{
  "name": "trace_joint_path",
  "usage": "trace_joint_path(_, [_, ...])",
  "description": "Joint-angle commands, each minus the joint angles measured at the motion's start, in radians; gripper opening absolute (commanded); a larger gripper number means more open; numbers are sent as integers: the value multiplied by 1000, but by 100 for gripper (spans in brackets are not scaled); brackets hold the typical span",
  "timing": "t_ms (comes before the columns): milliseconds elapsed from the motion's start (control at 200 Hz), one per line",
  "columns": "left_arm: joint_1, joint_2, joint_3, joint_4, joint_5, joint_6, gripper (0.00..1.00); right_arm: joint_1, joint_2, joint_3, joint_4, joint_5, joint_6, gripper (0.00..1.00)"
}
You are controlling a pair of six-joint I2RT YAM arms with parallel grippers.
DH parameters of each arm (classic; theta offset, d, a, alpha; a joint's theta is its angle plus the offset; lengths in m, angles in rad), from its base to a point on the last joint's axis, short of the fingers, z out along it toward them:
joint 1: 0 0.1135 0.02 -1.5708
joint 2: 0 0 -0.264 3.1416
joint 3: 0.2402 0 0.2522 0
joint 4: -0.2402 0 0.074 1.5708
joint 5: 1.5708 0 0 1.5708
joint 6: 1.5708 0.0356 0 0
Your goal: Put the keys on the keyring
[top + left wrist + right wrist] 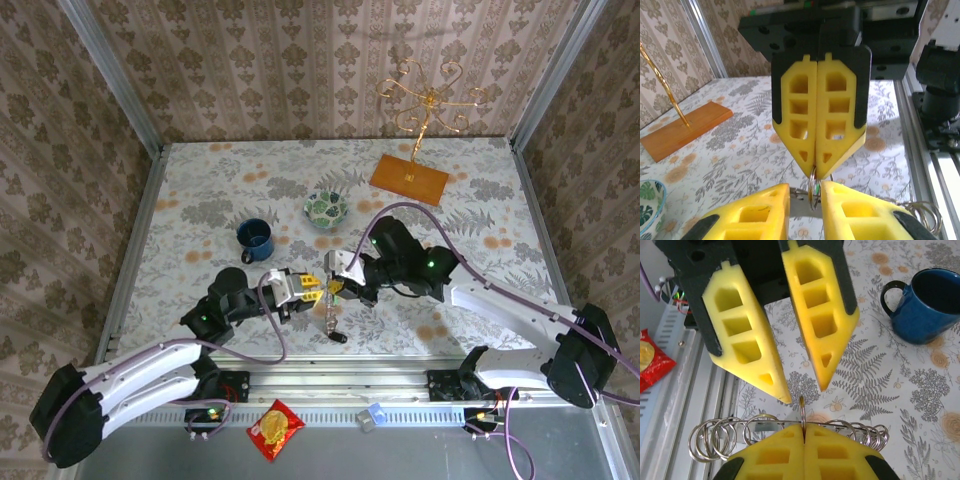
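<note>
My right gripper point(336, 284) point(804, 432) is shut on the keyring point(802, 407), pinching one thin metal ring that stands edge-on above its pads. Several small split rings point(715, 440) hang on a wire beside it. My left gripper point(314, 293) point(805, 202) faces it, open, its yellow fingertips point(784, 396) either side of that ring point(813, 187) without closing on it. A sliver of green point(817, 188) shows beside the ring, too small to tell if it is the green key. A grey strip ending in the black key head point(340, 338) trails down from the grippers toward the table's front.
A blue mug point(255, 240) point(927, 305) stands behind the left gripper, with a green-patterned bowl point(326, 208) further back. A gold wire stand on a wooden base point(410, 180) point(685, 127) sits at the back right. A red snack packet point(276, 428) lies beyond the front rail.
</note>
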Motion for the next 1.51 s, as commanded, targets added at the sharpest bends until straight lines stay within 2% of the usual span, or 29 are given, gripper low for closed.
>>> trace_joint_path(0, [-4,-5,63,-182,-5,92,23,19,19,65,-99,38,-68,0])
trace_joint_path(170, [-3,25,106,-238,30,122,25,47,49,117,-136,68,-96,0])
trace_joint_path(325, [-2,56,127,-238,53,133,22,78,79,156,-177,97,-120,0])
trace_joint_path(520, [1,59,136,-246,67,149,0,78,70,150,-152,91,-91,0])
trace_joint_path(610, [6,46,124,-228,71,139,0,43,24,91,-61,53,-26,16])
trace_joint_path(705, [9,31,102,-181,75,115,0,12,-20,24,5,21,32,24])
trace_joint_path(915, [13,29,29,16,91,33,0,-5,-58,-89,132,-12,121,27])
trace_joint_path(1120, [15,40,-5,110,85,-12,0,-5,-56,-139,217,-27,168,28])
trace_joint_path(1280, [26,33,-37,179,89,-47,0,-15,-94,-204,302,19,183,29])
trace_joint_path(1370, [38,21,-50,204,108,-67,0,-27,-125,-242,342,15,202,34])
trace_joint_path(1500, [45,18,-58,233,115,-90,0,-21,-98,-237,304,-6,209,40])
